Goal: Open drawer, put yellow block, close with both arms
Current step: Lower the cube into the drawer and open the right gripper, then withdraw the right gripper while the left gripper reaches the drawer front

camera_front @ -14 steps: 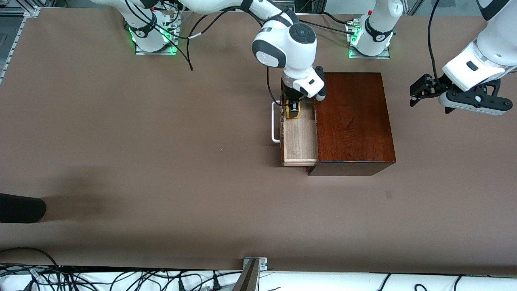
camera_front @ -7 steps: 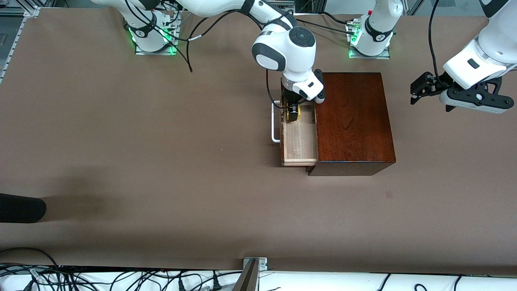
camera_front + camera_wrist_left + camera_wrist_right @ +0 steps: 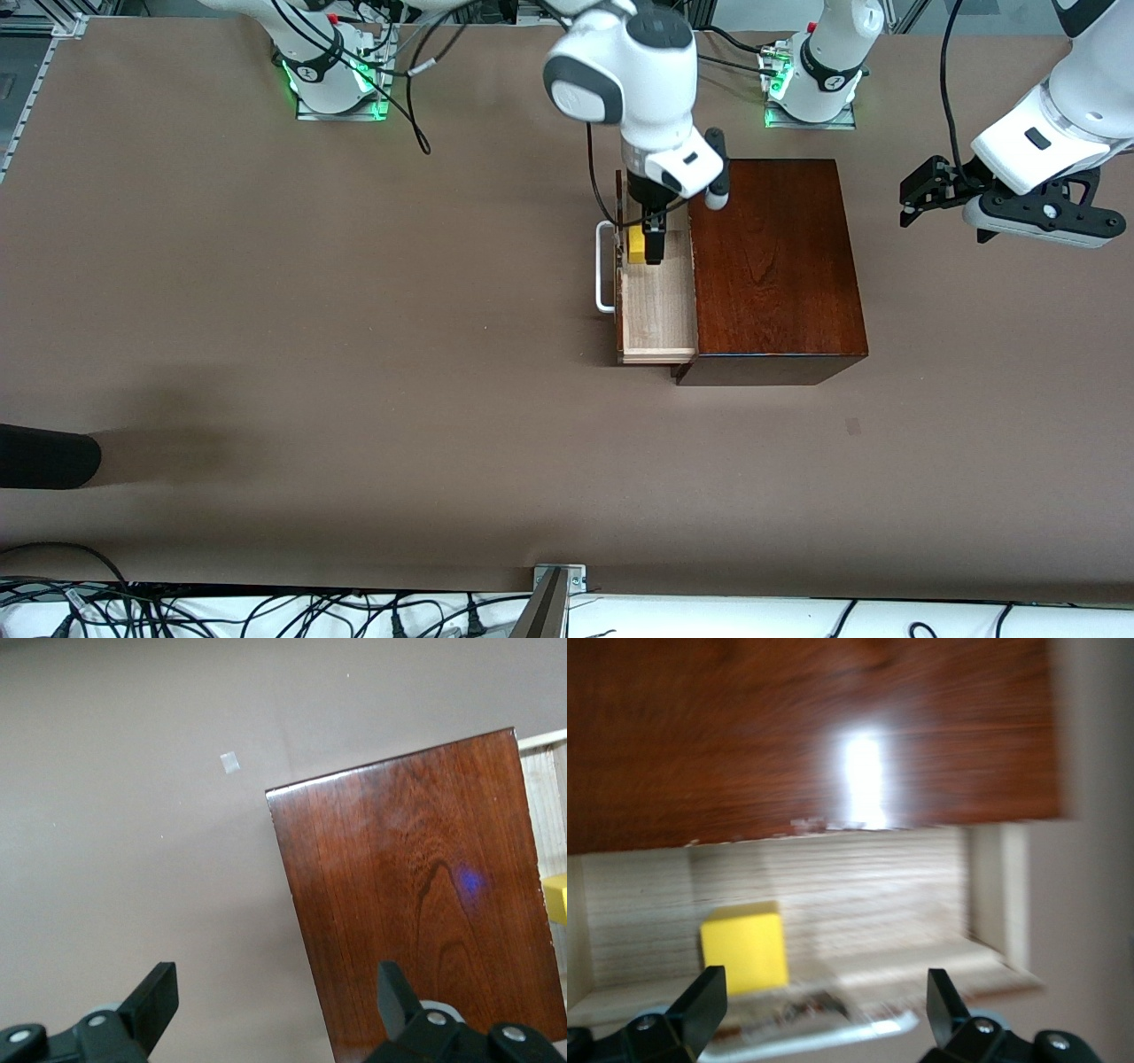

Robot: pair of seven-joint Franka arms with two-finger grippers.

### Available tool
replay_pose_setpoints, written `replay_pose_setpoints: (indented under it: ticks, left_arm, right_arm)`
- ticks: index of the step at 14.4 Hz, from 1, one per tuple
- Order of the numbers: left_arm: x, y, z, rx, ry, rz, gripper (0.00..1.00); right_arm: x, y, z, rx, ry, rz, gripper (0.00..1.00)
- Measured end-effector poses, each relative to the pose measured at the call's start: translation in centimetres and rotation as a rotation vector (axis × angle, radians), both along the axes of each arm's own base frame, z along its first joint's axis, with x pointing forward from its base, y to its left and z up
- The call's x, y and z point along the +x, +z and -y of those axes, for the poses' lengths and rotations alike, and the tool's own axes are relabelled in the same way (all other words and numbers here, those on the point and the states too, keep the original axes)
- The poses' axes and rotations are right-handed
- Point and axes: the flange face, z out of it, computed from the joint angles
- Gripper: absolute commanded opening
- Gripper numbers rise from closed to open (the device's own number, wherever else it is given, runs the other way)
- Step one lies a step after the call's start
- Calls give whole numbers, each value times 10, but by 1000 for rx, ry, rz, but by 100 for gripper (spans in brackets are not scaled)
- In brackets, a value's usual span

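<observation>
Your right gripper (image 3: 649, 245) hangs over the open drawer (image 3: 657, 306) with its fingers (image 3: 700, 997) spread and nothing between them; the yellow block (image 3: 743, 947) sits released on the drawer floor, in the part farther from the front camera. Your left gripper (image 3: 275, 997), fingers also apart, waits over bare table beside the mahogany box (image 3: 775, 266). If you push the handle (image 3: 604, 268) off-centre, the drawer could jam or shove the box along the table.

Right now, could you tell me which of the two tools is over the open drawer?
The right tool, open above the yellow block in the drawer; the left tool hangs open over bare table.
</observation>
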Motion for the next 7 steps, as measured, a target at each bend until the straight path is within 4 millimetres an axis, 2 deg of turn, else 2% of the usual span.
replay_pose_setpoints:
  ticks: [2,3,5,7]
  left_arm:
    - [-2,1,0,2,-3,-16,100]
    - [-4,1,2,3,-12,-29,100]
    - [-9,3,15,-1,-102,-62,100]
    - [-17,10,44,-20,-290,-83,100]
  right_arm:
    - [23,52,36,27,-149,15,100]
    - [44,74,62,51,-211,14,100]
    - [92,115,125,100,-327,18,100]
    - [124,144,192,71,-445,6,100]
